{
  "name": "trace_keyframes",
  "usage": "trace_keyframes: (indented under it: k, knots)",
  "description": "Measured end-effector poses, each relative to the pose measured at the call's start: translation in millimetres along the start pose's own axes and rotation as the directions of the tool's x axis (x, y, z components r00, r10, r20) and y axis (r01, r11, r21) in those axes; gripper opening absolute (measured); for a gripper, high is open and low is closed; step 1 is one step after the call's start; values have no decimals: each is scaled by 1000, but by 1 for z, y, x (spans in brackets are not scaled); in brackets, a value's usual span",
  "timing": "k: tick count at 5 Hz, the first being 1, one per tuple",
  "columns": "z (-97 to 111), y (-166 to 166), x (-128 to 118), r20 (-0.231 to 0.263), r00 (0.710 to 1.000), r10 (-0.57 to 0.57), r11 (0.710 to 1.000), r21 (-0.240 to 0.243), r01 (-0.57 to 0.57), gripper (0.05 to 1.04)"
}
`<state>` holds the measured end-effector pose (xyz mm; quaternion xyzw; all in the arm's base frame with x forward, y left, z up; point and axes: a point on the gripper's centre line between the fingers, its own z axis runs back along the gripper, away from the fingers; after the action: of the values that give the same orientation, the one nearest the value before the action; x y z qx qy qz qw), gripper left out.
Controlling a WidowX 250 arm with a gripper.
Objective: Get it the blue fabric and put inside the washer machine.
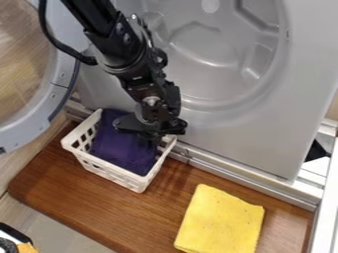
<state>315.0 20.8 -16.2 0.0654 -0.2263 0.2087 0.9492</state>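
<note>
Arm (122,47) slants down from top edge to the basket (109,171). Blue fabric (119,150) inside basket, walls around it. Washer door (53,106) swung open, upper left of basket; yellow cloth (221,220) on worktop (69,195), right of basket. Pincer (157,141) points down at basket's washer-side rim, probably touching fabric; can't tell if open, closed or gripping.

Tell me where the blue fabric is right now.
In the camera view, the blue fabric lies left of centre in the white basket, before the washer, up and left of the yellow cloth.
</note>
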Motion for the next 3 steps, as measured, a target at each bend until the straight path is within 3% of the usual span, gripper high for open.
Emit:
trace_keyframes:
  k: [3]
  knots:
    - [47,-26,3,17,995,-93,995,-34,94,70]
